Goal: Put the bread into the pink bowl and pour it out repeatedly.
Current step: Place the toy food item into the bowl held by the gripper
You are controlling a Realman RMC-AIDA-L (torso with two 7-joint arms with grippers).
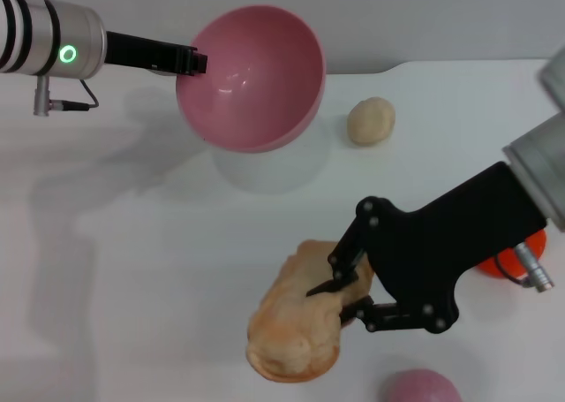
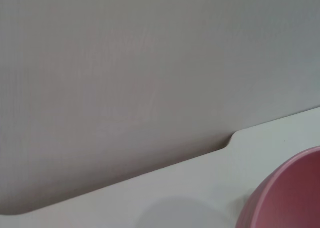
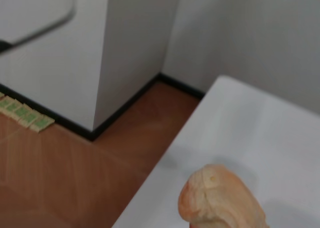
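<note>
The pink bowl (image 1: 252,75) hangs tilted above the table's far side, its empty inside facing the head camera. My left gripper (image 1: 196,62) is shut on the bowl's left rim. A slice of the bowl (image 2: 290,193) shows in the left wrist view. The bread (image 1: 291,327), tan with orange tints, is at the near middle. My right gripper (image 1: 334,298) is shut on the bread's right side. One end of the bread (image 3: 220,200) shows in the right wrist view over the white table (image 3: 260,138).
A small beige bun (image 1: 371,120) lies right of the bowl. An orange fruit (image 1: 512,259) sits partly hidden behind the right arm. A small pink rounded object (image 1: 421,387) is at the near edge. The table edge and floor (image 3: 75,173) show in the right wrist view.
</note>
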